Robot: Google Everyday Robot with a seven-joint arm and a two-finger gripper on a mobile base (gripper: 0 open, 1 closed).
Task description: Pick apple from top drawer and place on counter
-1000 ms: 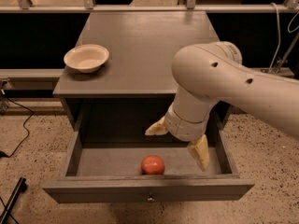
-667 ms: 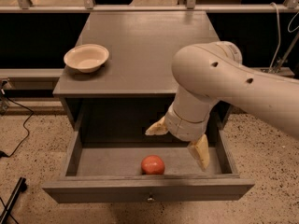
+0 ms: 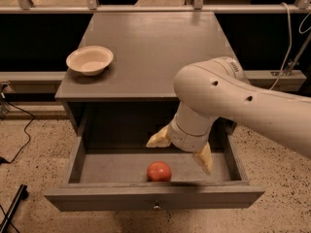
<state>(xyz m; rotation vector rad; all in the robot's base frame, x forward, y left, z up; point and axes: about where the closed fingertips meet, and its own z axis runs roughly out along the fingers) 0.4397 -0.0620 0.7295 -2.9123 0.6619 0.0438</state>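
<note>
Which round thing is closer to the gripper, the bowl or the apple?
The red apple, lying in the pulled-out top drawer right by the open gripper; the cream bowl sits away up on the counter's left edge.

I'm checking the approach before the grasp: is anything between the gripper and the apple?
Nothing visible does. The gripper hangs open over the top drawer, just above and behind the apple, with only open space between them.

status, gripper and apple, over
Gripper open, low over the open drawer. Apple loose near the drawer front, not gripped. Nothing between them; bowl up on the counter.
</note>
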